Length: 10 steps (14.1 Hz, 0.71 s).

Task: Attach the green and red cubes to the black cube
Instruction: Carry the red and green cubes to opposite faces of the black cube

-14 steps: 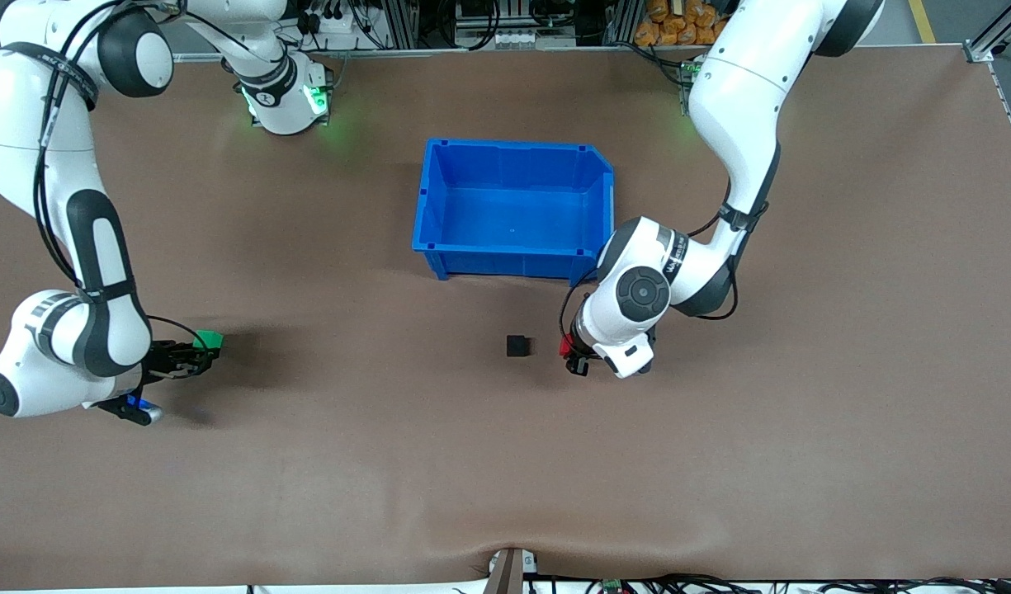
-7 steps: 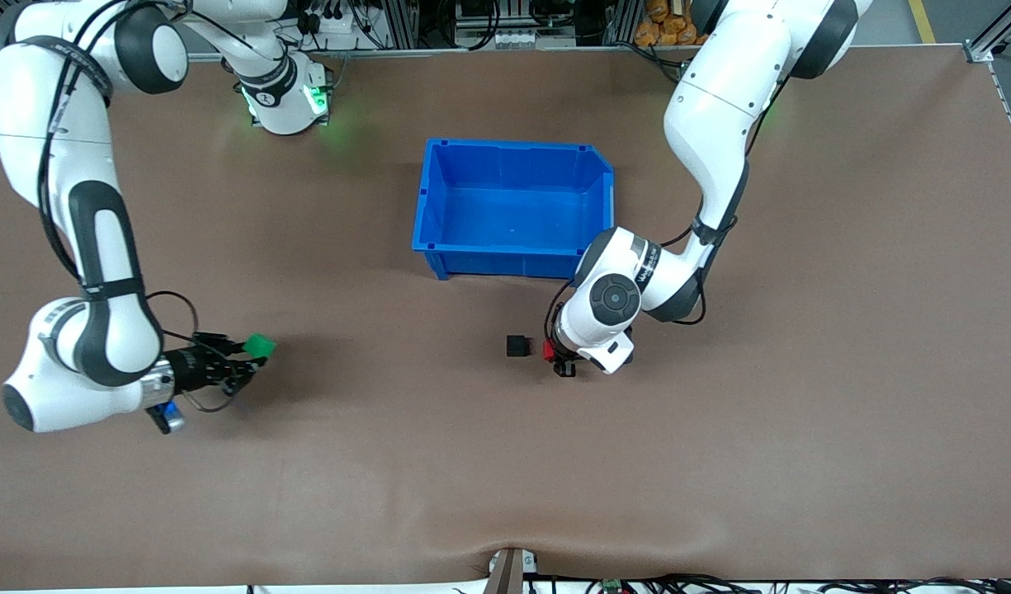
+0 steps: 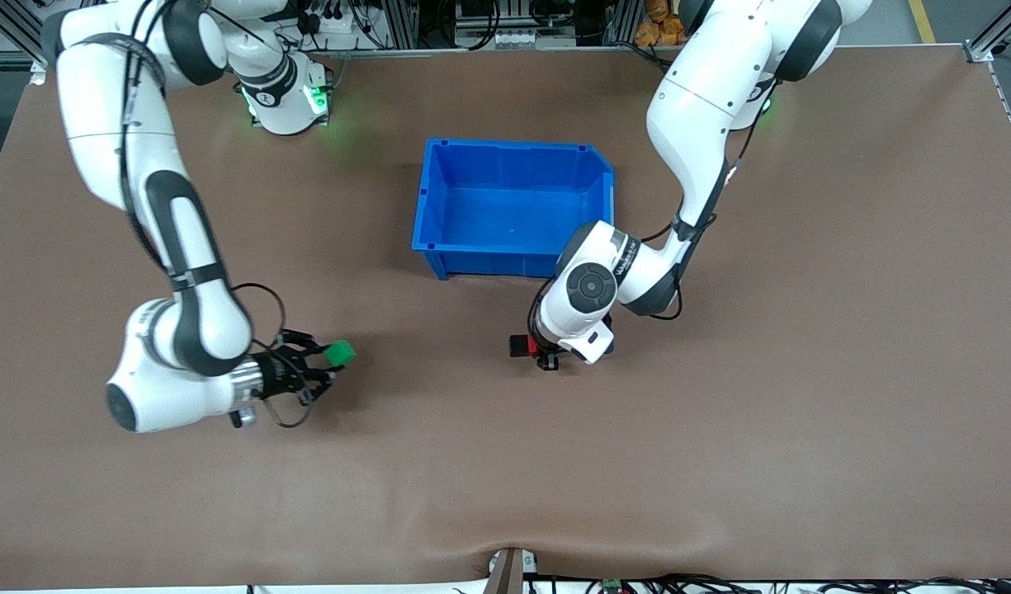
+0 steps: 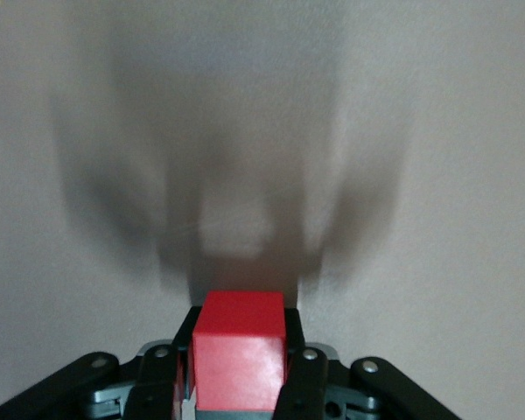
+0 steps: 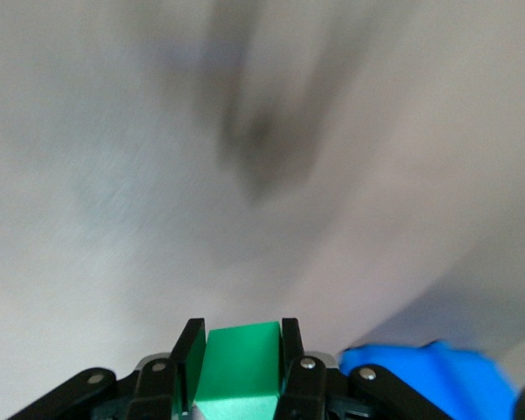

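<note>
The red cube (image 3: 518,345), clamped between the left gripper (image 3: 531,350) jaws, has come across to where the black cube (image 3: 512,351) sits; the black cube shows plainly at the red one's edge, so they look pressed together or stacked, and the first attachment seems made or nearly so. The green cube (image 3: 340,354) is pinched between the right gripper (image 3: 328,363) jaws, carried in from the right arm's end but well apart from the other two. The blue bin (image 3: 427,216) sits untouched.

Both arms reach low, left hand (image 3: 536,353) and right hand (image 3: 328,363) clamped shut.
</note>
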Tool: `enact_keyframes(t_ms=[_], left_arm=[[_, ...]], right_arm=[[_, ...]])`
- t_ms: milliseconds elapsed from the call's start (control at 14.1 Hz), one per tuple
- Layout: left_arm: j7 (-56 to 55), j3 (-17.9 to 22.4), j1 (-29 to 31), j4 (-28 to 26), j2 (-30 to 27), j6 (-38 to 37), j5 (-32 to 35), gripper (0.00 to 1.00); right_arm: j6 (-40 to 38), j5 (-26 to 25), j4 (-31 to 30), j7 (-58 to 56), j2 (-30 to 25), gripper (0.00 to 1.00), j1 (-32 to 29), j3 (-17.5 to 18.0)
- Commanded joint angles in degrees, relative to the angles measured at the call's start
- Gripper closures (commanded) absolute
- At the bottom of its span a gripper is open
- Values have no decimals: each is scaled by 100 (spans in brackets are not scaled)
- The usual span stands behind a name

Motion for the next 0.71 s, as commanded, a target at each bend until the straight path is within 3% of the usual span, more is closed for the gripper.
enact_keyframes(t_ms=[0, 354, 425, 638], left_arm=[[-48, 101, -137, 182, 187, 21, -64, 100], [-13, 110, -155, 182, 231, 30, -38, 100], [-13, 110, -198, 182, 222, 30, -38, 96], [-13, 119, -242, 191, 222, 47, -38, 97]], right_arm=[[699, 179, -23, 1046, 2, 100, 655, -66], [1982, 416, -49, 2102, 239, 100, 1385, -66], [2255, 390, -58, 2331, 309, 100, 1526, -66], [2538, 416, -58, 2560, 476, 100, 1738, -66]])
